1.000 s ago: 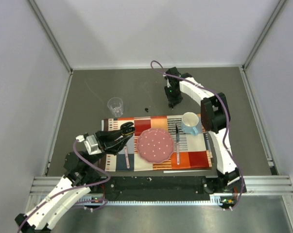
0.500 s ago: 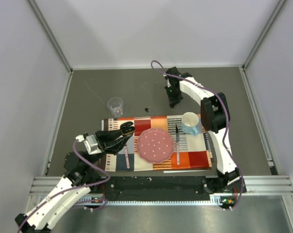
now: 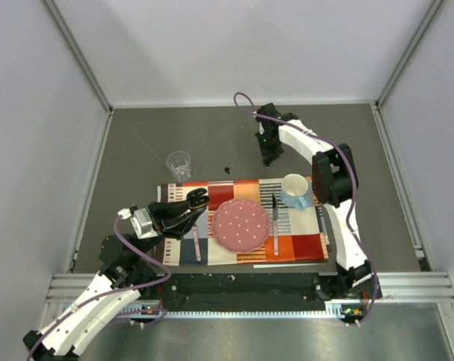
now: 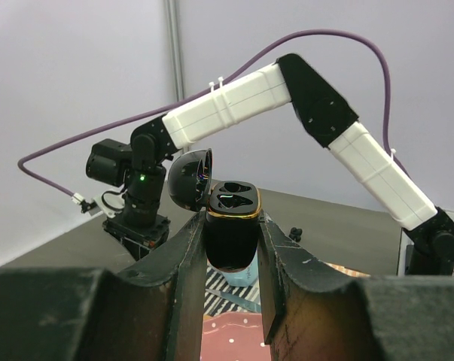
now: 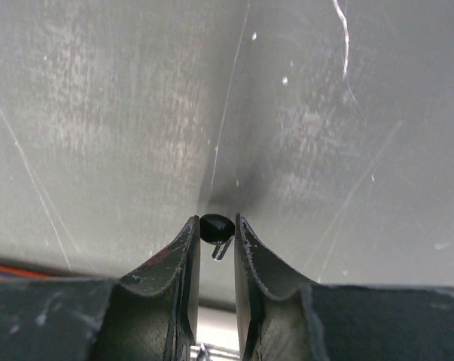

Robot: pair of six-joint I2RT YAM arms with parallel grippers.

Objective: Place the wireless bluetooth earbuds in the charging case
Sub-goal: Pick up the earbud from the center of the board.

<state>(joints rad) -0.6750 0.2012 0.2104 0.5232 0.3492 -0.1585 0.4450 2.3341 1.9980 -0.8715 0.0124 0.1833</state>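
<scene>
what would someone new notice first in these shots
The open charging case, lid up, clamped in the left tool above the left end of the striped placemat. Then the right tool at the far side of the table, pinching one tiny black earbud. The pink dotted plate sits mid-placemat.

arms: white shells, black joints | cables: purple, white zip ties | left gripper, right gripper: scuffed black | wrist light: green

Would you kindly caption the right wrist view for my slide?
Right gripper pinching a tiny black earbud, grey table surface behind.
</scene>
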